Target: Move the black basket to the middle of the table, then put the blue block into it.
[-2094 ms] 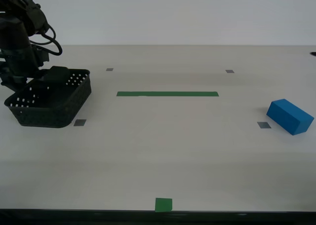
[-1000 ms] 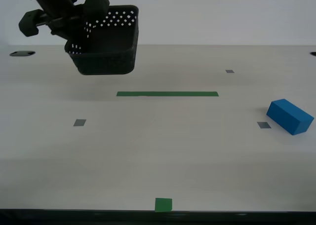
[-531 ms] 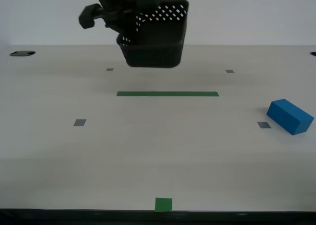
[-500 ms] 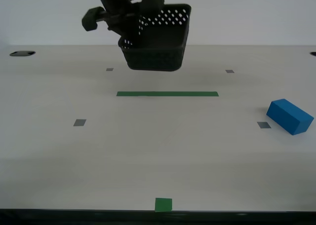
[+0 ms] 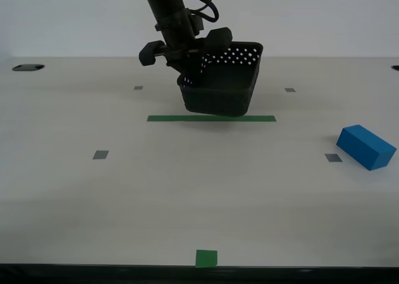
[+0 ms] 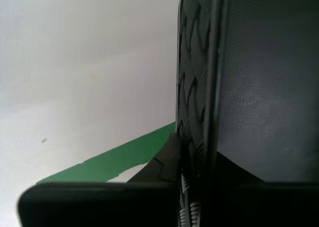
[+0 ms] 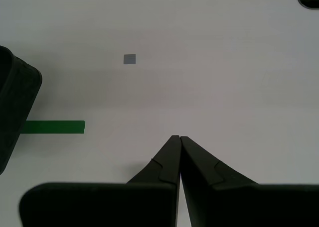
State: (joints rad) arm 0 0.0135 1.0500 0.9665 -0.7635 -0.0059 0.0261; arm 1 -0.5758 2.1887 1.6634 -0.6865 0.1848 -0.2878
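Observation:
The black basket [image 5: 221,88] hangs tilted from my second gripper [image 5: 190,66], low over the far side of the green tape strip [image 5: 168,118] near the table's middle. In the second wrist view my second gripper [image 6: 187,152] is shut on the basket's lattice wall [image 6: 259,87]. I cannot tell if the basket touches the table [image 5: 187,190]. The blue block [image 5: 366,147] lies on the table at the exterior view's right, far from the basket. My first gripper [image 7: 178,140] is shut and empty above bare tabletop, with the basket's corner [image 7: 15,102] off to one side.
Small grey squares [image 5: 100,154] [image 5: 333,157] [image 5: 290,89] mark the table, and a green square [image 5: 206,258] sits at the near edge. A dark hole [image 5: 28,67] is at the far corner on the exterior view's left. The first wrist view shows the tape's end [image 7: 55,127].
The basket was lifted from the exterior view's left, carried high to the right, and has now come down to the green tape strip. The blue block has not moved.

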